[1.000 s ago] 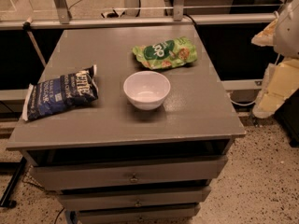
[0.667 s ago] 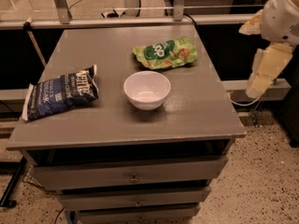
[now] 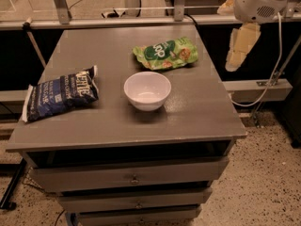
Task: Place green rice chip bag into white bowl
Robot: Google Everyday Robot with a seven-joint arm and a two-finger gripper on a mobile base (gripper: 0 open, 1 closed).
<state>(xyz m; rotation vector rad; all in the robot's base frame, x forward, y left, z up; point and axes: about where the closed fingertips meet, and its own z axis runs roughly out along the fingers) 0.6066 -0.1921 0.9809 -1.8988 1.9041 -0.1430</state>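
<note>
The gripper (image 3: 240, 46) hangs off the right edge of the desk (image 3: 202, 112), above the floor and level with the far half of the top; it holds nothing. The state of the jaws cannot be told from this view.

The green rice chip bag (image 3: 165, 53) lies flat on the far right part of the desk, long side running left to right. The white bowl (image 3: 147, 89) stands upright just in front of it, near but not touching, and is empty. A dark blue chip bag (image 3: 59, 93) lies well apart at the left edge and is not part of the task.

The step in hand is judged to be the approach to the green bag.

- The gripper should travel left over the desk edge and descend onto the middle of the bag.
- The jaws should close across the short side, where the crinkled film can bunch.
- The film is likely slippery, so a firm pinch is advised before lifting.
- The descent should stay clear of the bowl rim; a nudge could slide the bowl.
- The bag looks wider than the bowl, so release should be centred over it.
</note>
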